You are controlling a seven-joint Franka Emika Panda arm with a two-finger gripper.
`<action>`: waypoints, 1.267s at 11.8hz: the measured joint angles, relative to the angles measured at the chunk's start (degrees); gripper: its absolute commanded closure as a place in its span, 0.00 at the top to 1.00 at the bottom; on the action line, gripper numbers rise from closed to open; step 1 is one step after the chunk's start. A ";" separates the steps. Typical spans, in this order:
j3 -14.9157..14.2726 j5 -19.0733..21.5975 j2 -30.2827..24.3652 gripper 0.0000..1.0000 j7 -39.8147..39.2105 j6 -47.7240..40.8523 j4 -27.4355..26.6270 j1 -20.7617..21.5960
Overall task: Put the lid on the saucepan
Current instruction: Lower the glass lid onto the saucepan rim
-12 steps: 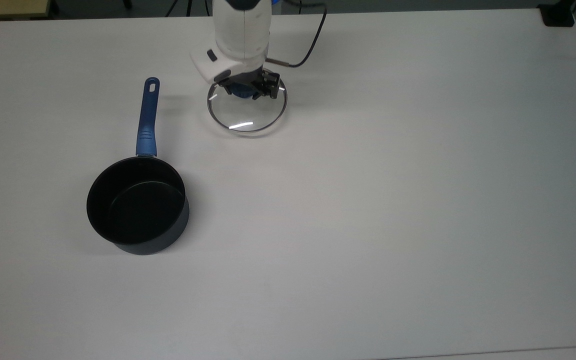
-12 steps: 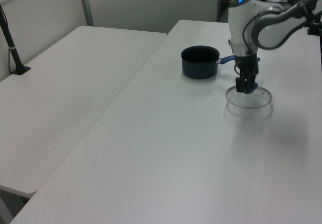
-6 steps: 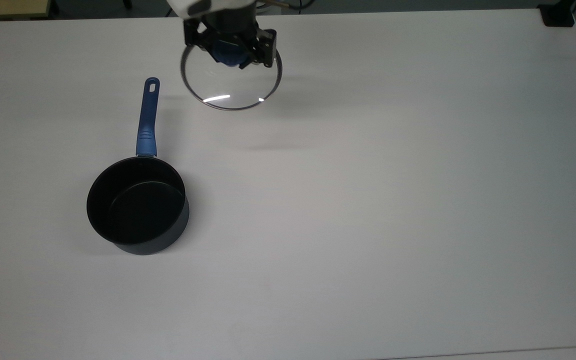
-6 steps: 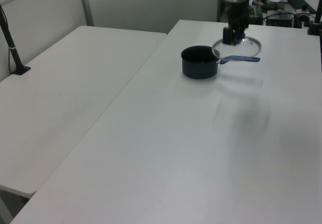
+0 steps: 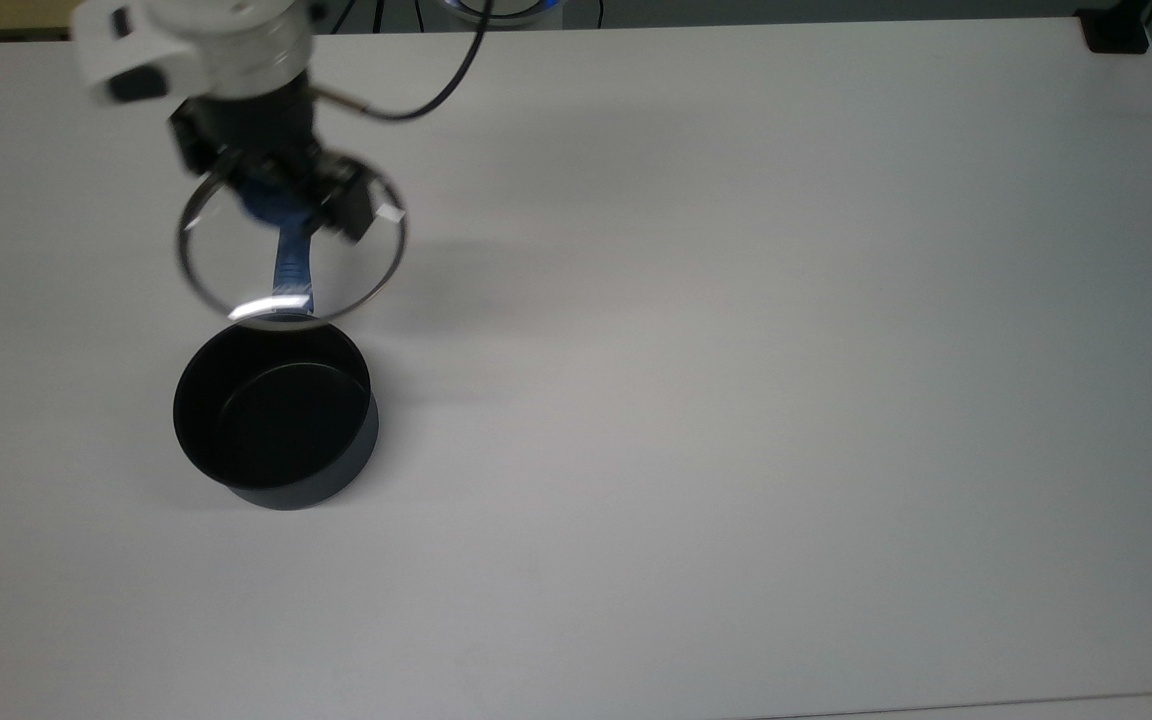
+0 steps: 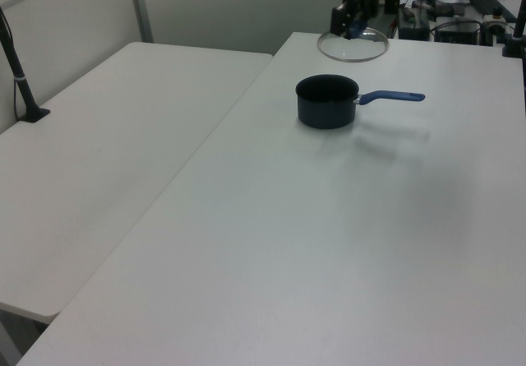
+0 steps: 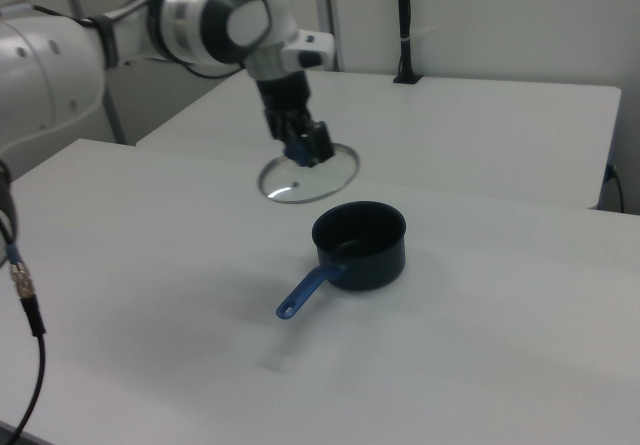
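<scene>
My gripper [image 5: 281, 205] [image 6: 352, 22] [image 7: 305, 145] is shut on the blue knob of the lid [image 5: 236, 275] [image 6: 353, 47] [image 7: 305, 177], a clear glass disc with a thin metal rim, held in the air. In the top view the lid hangs over the blue handle [image 5: 291, 262] of the saucepan [image 5: 274, 412], its lower rim close to the pan's rim. The small black saucepan [image 6: 327, 100] [image 7: 360, 243] stands on the white table with nothing inside. In the right view the lid floats up and to the left of the pan.
A second white table [image 6: 107, 127] stands beside the main one at the left view's left. A black cable [image 5: 426, 95] trails from my wrist. A dark block [image 5: 1116, 30] sits at the table's corner at the top view's upper right.
The lid has been lifted off the table and carried toward the top view's left. It now hangs over the saucepan's handle, close to the pan's rim.
</scene>
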 measured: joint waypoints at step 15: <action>-7.12 -0.49 14.85 1.00 2.60 15.41 1.80 3.69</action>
